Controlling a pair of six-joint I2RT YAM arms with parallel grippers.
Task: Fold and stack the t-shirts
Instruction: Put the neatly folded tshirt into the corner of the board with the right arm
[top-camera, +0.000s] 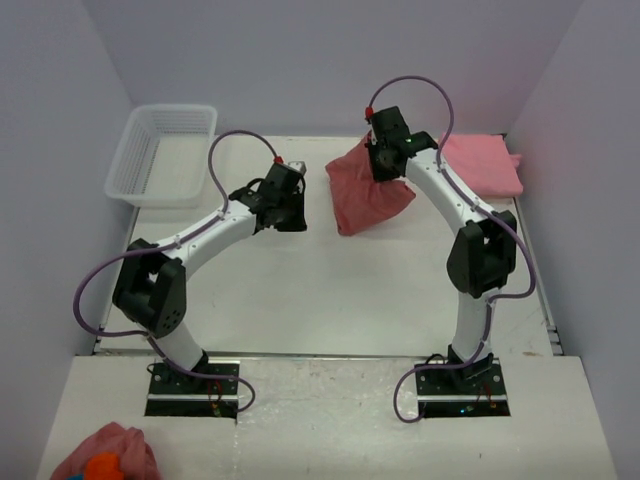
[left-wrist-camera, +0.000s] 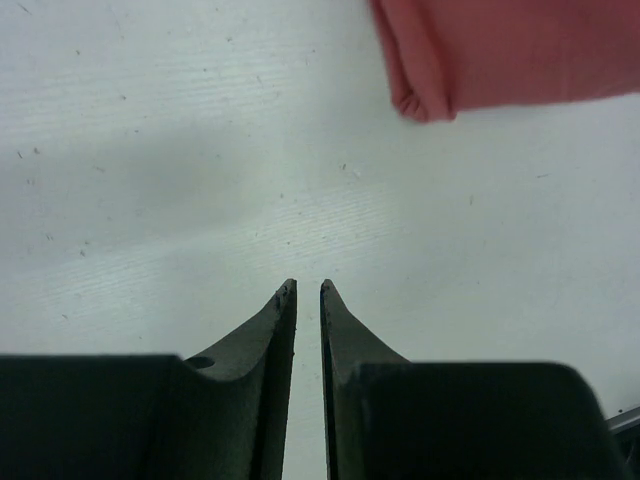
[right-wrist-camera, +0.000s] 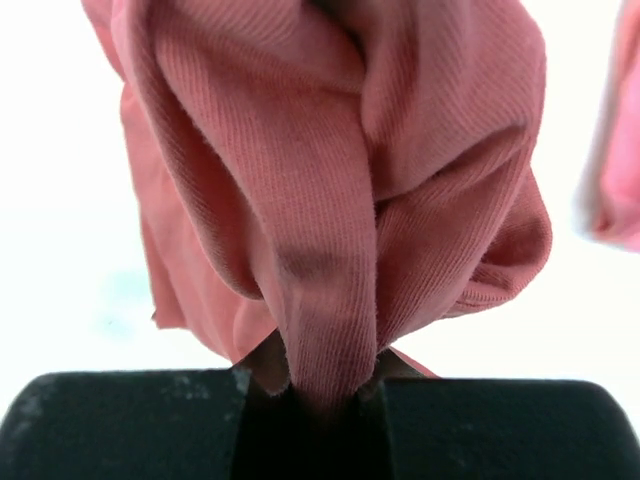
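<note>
We are finding table (top-camera: 330, 290) centre lying open between left arm (top-camera: 200, 235) and right arm (top-camera: 455, 200). Basket (top-camera: 135, 165) blocking far-left corner; rose-red t-shirt (top-camera: 352, 200) hanging from right arm at far middle; folded pink t-shirt (top-camera: 485, 165) occupying far-right corner.

Left hand (left-wrist-camera: 308, 287) hangs empty (fingers barely parted), while the right hand (right-wrist-camera: 325, 372) pinches a t-shirt (right-wrist-camera: 330, 190).

- A robotics lab test cell
- White worktop (top-camera: 320, 300) boxed in by bare pale walls (top-camera: 330, 60)
- Left arm (top-camera: 200, 235) and right arm (top-camera: 452, 198), both cabled robot limbs, bolted on metal plates (top-camera: 192, 392) at its near edge
</note>
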